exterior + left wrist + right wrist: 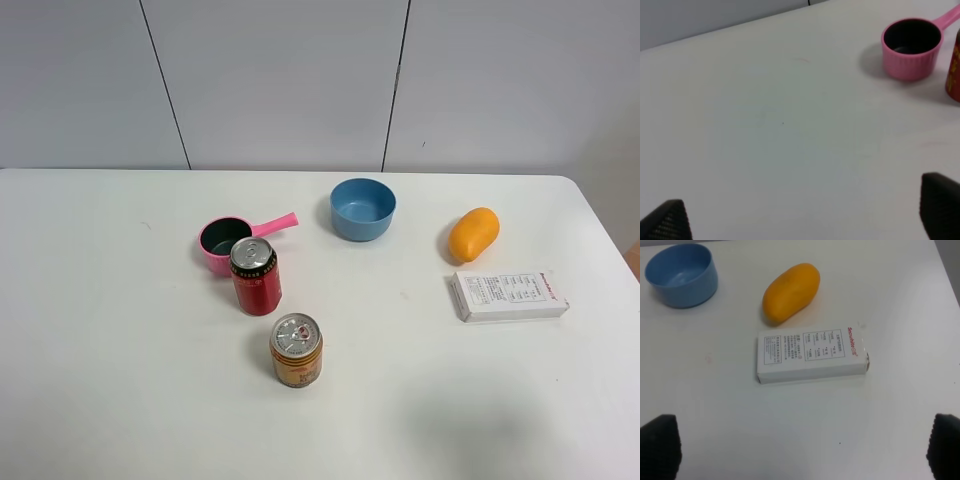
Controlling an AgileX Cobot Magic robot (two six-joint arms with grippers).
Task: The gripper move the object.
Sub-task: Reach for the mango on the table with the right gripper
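The orange-yellow mango-shaped fruit (474, 234) lies on the white table at the right, behind a white box. It also shows in the right wrist view (791, 292). My right gripper (802, 452) is open and empty, its black fingertips (660, 446) spread wide, some way in front of the box and the fruit. My left gripper (807, 212) is open and empty over bare table, with the pink pot ahead of it. Neither gripper shows in the exterior high view.
A white box (508, 295) lies just in front of the fruit. A blue bowl (363, 209) stands to the fruit's left. A pink pot (227, 243), a red can (256, 275) and a gold-orange can (297, 350) stand left of centre.
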